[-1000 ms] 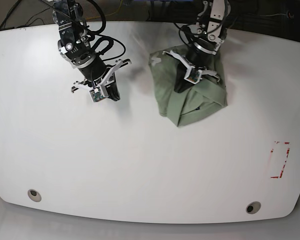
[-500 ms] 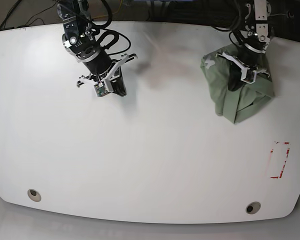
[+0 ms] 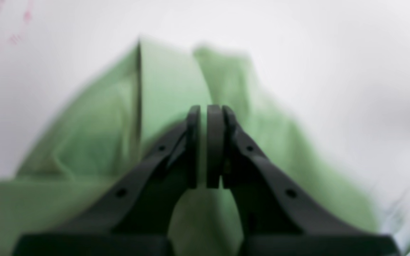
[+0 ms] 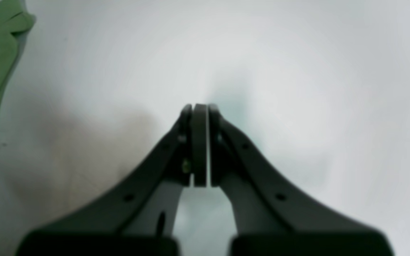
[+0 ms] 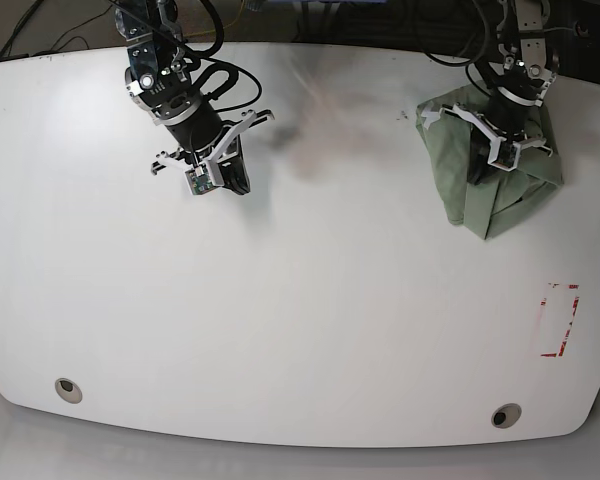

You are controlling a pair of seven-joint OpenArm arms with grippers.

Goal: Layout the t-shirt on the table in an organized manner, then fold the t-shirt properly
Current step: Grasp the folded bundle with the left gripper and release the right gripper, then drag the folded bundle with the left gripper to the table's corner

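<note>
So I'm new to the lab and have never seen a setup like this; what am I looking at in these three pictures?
One picture looks down on a large white tabletop from above; the other two come from cameras on the wrists of two robot arms, each looking along its own end effector.

In the overhead view the left end effector is on the right side, over a bunched pale sage-green cloth t-shirt. Its wrist camera shows the black fingers closed, with green cloth between and behind them, so it seems to pinch the shirt; the image is blurry.

The right end effector is on the left side, shut on nothing, above bare table.

Also on the table: red tape marks and two round grey grommets.
</note>
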